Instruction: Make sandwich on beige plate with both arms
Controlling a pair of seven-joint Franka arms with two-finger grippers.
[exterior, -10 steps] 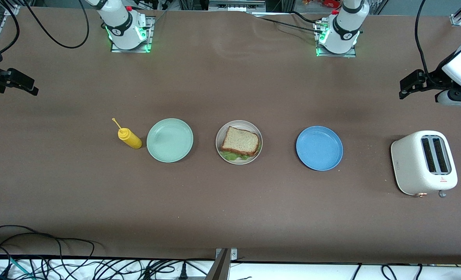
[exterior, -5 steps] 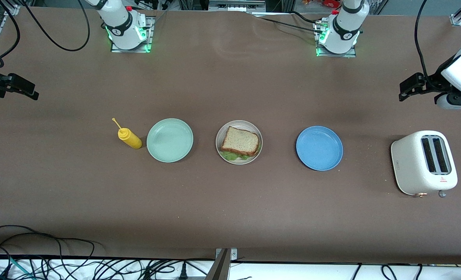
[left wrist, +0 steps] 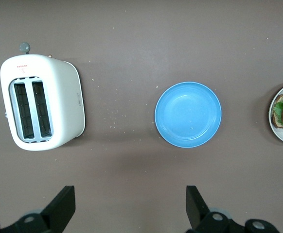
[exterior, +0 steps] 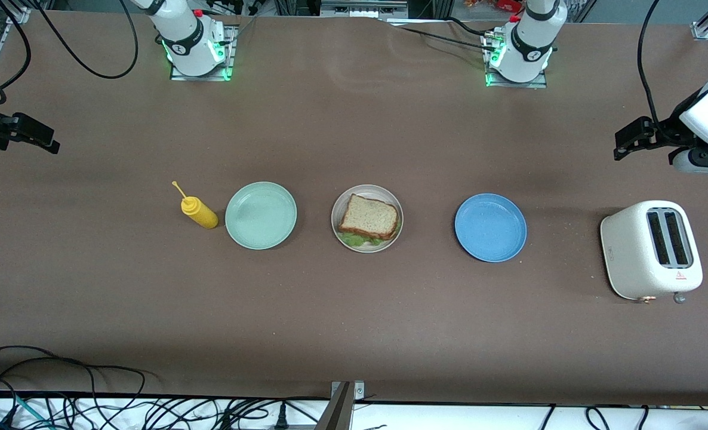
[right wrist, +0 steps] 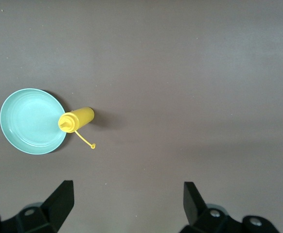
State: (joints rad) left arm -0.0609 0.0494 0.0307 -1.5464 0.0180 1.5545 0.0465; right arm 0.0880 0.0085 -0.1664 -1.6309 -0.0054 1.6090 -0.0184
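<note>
**Ana:** On the beige plate (exterior: 367, 192), mid-bench, sits the sandwich (exterior: 369, 220): a brown bread slice on top, ruffled green lettuce poking out at the edge nearer the front camera. From the left wrist view I can also make out a second slice under the lettuce. I'd judge the stack built.

**Ben:** So what's left?

**Ana:** Little or nothing, as far as I can judge. The mint-green plate (exterior: 261, 215), toward the right arm's end, lies bare, and so does the blue plate (exterior: 490, 227), toward the left arm's end. No loose bread or lettuce shows anywhere on the bench (exterior: 354, 334).

**Ben:** And the arms?

**Ana:** Both are well apart from the plates. The left claw (exterior: 624, 145) hangs over bare bench at the left arm's end, above the spot just farther from the front camera than the white toaster (exterior: 650, 249); its fingers are spread wide and it carries nothing. The right claw (exterior: 46, 138) hangs over bare bench at the right arm's end, likewise spread and empty.

**Ben:** The yellow squeeze bottle (exterior: 199, 213)?

**Ana:** Lying beside the mint-green plate, its cap strap trailing. Whether any sauce went in, I can't tell.
</note>
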